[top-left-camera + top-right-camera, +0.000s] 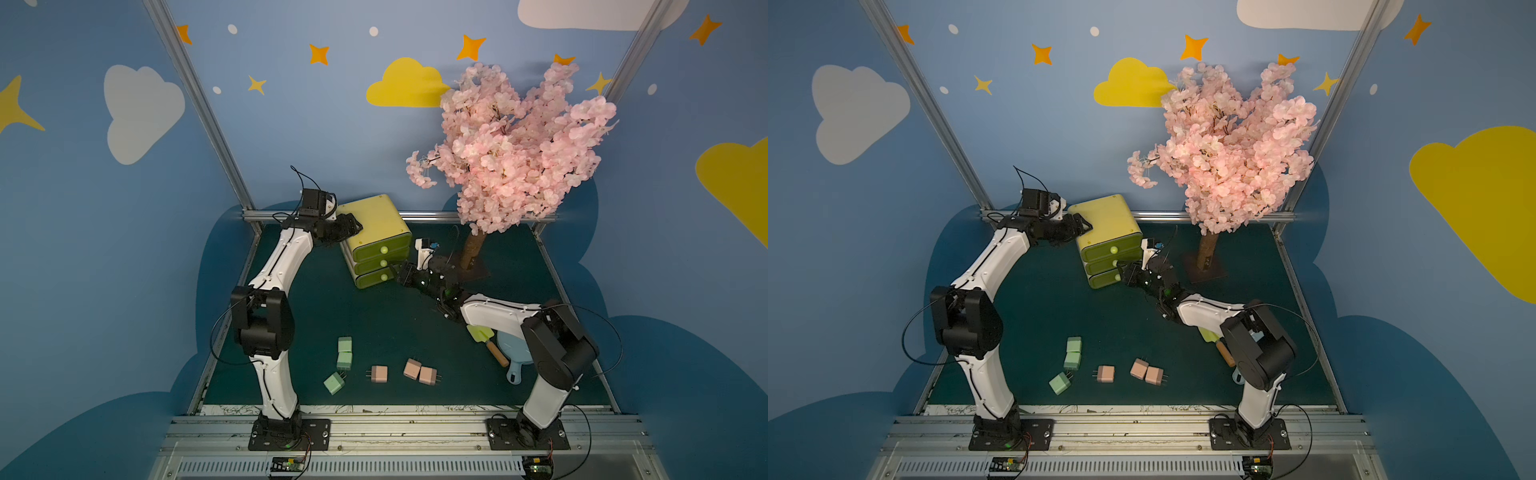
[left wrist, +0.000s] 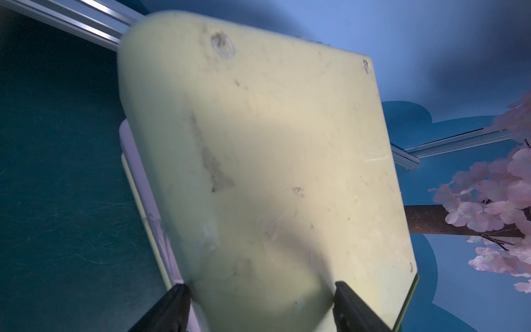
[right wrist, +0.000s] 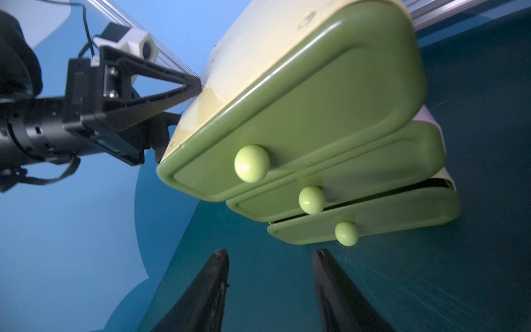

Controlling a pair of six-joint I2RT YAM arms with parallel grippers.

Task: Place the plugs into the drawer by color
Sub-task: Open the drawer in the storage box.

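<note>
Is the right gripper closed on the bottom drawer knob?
No: in the right wrist view the right gripper stands open, short of the bottom knob, with nothing between its jaws.

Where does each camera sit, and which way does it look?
Top views: high in front, looking down at the table; left arm, right arm, drawer, plugs.
Left wrist: by the drawer, looks across its top; left gripper tips.
Right wrist: faces the drawer's knobs; right gripper, left gripper too.
All share the drawer.

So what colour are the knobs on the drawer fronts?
Pale lime green knobs, lighter than the olive-green drawer fronts; clearest in the right wrist view.
</note>
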